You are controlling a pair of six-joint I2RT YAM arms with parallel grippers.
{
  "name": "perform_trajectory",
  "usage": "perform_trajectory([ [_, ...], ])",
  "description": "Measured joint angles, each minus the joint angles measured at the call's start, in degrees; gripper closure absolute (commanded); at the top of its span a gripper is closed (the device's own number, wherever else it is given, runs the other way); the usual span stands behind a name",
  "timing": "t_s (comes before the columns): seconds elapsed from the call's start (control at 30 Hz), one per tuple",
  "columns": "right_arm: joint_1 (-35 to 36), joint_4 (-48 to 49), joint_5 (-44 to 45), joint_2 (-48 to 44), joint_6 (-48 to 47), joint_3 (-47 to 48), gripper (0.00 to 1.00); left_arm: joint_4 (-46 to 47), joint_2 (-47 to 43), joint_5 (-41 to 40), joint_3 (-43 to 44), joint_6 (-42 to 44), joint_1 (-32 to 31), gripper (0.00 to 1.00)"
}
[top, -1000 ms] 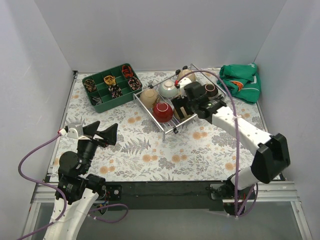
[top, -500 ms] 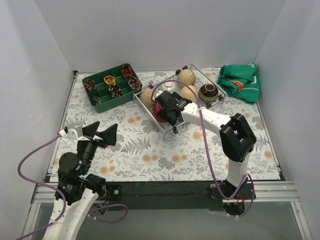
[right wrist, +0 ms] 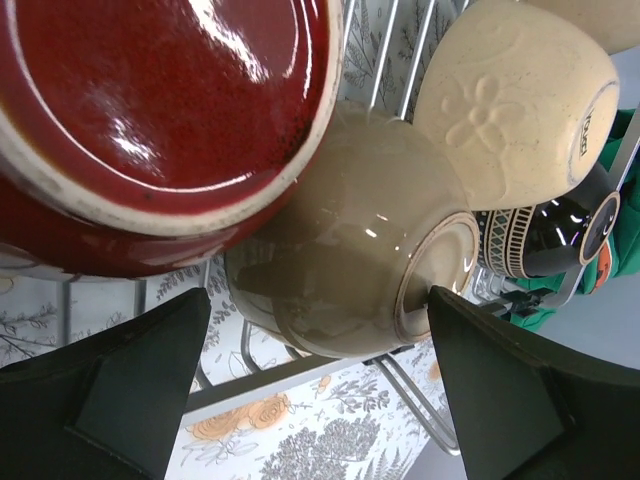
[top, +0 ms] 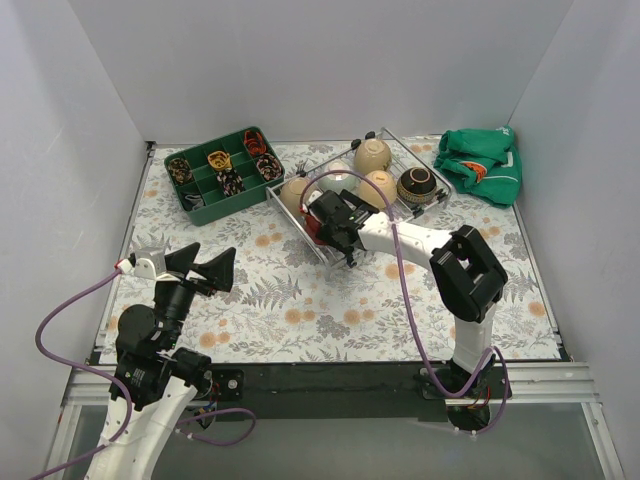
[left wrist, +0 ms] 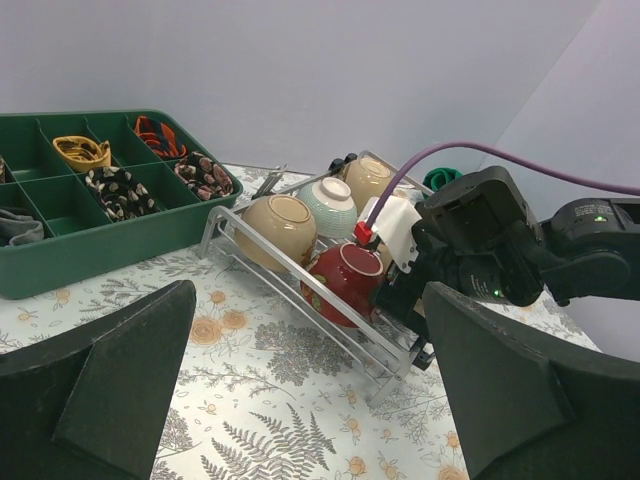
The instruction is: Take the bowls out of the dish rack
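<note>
1. Right gripper (top: 334, 222) is reaching into the wire rack (left wrist: 385, 355) at the table's 12 o'clock. Its black fingers are spreading wide and gripping nothing.
2. Between those fingers, in the wrist view, a glossy beige bowl (right wrist: 340, 260) is lying on its side, its foot ring pointing toward 4 o'clock.
3. A glazed red bowl (right wrist: 150, 110) with a pale rim is filling that view's 10 o'clock corner, just beside the beige bowl.
4. A cream bowl (right wrist: 510, 100) with an embossed flower is sitting at 1 o'clock, and a dark brown bowl (right wrist: 540, 235) with a banded pattern is showing under it at 3 o'clock.
5. A mint bowl (left wrist: 330, 205) and a tan bowl (left wrist: 278, 225) are leaning in the rack at 11 o'clock from the red bowl.
6. The left gripper (top: 203, 264) is hovering at the table's 8 o'clock, wide apart and empty, well away from the rack.
</note>
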Motion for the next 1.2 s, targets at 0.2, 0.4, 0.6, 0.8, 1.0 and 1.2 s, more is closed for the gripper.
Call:
perform_trajectory([
  [0.2, 0.79, 6.45, 1.77, 0.02, -2.25, -2.62, 0.02, 0.00, 0.00, 0.00, 0.00, 0.00, -0.02, 0.02],
  [0.4, 1.22, 12.00, 3.28, 0.17, -4.31, -4.63, 0.01, -0.02, 0.00, 0.00, 0.00, 0.00, -0.02, 0.02],
  [0.6, 1.57, 14.10, 4.37, -0.13, -4.83, -5.77, 0.02, -0.22, 0.02, 0.00, 0.00, 0.00, -0.02, 0.02],
  [0.8, 1.42, 13.62, 3.39, -0.94, -4.35, -6.01, 0.02, -0.24, 0.02, 0.00, 0.00, 0.00, -0.02, 0.02],
  [1.0, 0.98, 9.81, 1.97, -2.91, -4.09, -5.99, 0.01, -0.26, 0.07, 0.02, 0.00, 0.02, -0.02, 0.02],
  [1.2, 0.81, 8.68, 1.95, -3.26, -4.15, -5.95, 0.01, -0.28, 0.07, 0.02, 0.00, 0.02, -0.02, 0.02],
])
